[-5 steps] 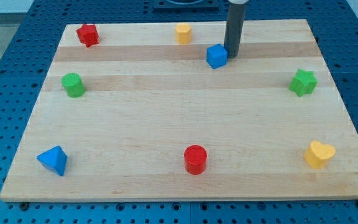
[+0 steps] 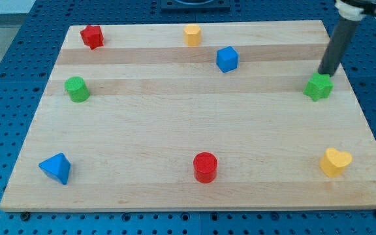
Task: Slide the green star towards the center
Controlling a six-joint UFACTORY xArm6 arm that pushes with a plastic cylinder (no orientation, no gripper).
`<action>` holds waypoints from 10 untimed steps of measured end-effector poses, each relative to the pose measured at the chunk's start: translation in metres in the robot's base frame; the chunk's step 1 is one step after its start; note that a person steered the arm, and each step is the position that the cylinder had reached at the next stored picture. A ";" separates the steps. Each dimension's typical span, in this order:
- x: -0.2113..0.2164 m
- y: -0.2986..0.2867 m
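The green star [image 2: 318, 87] lies near the right edge of the wooden board [image 2: 188, 137], in its upper half. My tip [image 2: 326, 73] is just above the star, on its upper right side, touching or nearly touching it. The rod leans up to the view's right and leaves the top of the frame.
A blue cube [image 2: 227, 59] lies at top centre, a yellow block [image 2: 192, 34] and a red star [image 2: 92, 36] along the top. A green cylinder [image 2: 77, 89] is at left, a blue pyramid [image 2: 56, 168] bottom left, a red cylinder [image 2: 205, 167] bottom centre, a yellow heart [image 2: 335, 161] bottom right.
My tip has moved from beside the blue cube to the right, to the upper right side of the green star. No block has visibly moved.
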State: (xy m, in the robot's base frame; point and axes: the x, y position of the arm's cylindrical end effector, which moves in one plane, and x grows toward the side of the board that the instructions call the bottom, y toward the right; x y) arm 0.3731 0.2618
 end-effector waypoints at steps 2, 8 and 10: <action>0.037 0.005; 0.013 -0.096; 0.013 -0.130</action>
State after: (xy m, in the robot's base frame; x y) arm 0.3865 0.1314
